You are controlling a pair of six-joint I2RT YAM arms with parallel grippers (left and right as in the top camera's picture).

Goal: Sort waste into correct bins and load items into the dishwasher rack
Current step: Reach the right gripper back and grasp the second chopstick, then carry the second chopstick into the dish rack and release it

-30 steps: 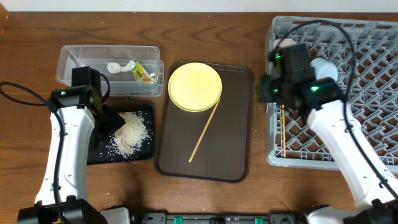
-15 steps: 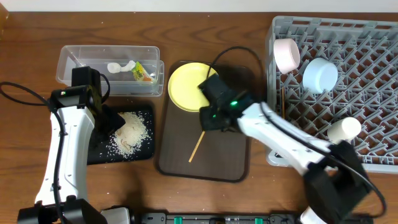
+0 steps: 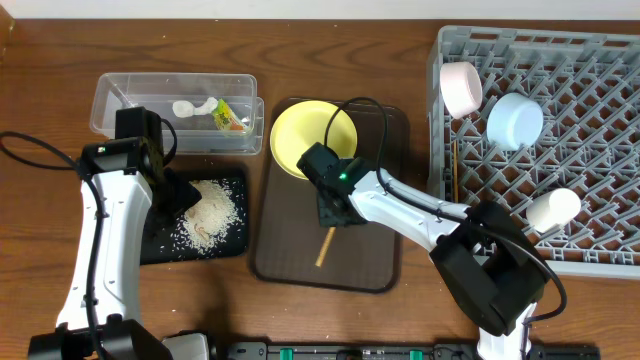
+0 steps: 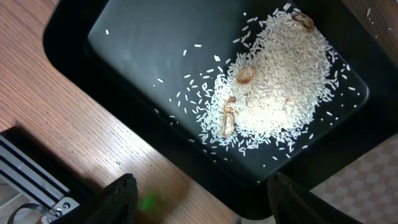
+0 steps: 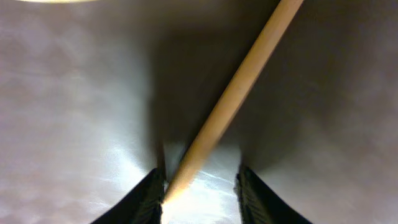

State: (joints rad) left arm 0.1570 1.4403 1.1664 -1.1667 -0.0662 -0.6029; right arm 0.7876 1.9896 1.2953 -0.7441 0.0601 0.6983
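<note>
A wooden chopstick (image 3: 323,250) lies on the dark brown serving tray (image 3: 285,250). My right gripper (image 3: 331,212) is low over it. In the right wrist view the chopstick (image 5: 233,99) runs between my open fingers (image 5: 200,193) and touches the left one. The yellow plate (image 3: 300,135) sits at the tray's far end. My left gripper (image 3: 176,196) is open and empty over the black tray (image 3: 160,245). It also shows in the left wrist view (image 4: 208,205), straddling the tray's rim (image 4: 298,174). Rice (image 4: 273,87) is piled in that tray.
The grey rack (image 3: 600,150) at right holds a pink bowl (image 3: 460,88), a blue bowl (image 3: 515,120), a white cup (image 3: 552,210) and another chopstick (image 3: 455,172). The clear tub (image 3: 130,95) holds the printed wrapper (image 3: 230,117) and white scrap (image 3: 192,107).
My right arm has swung from the rack across to the brown tray and come down around the chopstick, which has shifted a little. The left arm has not moved.
</note>
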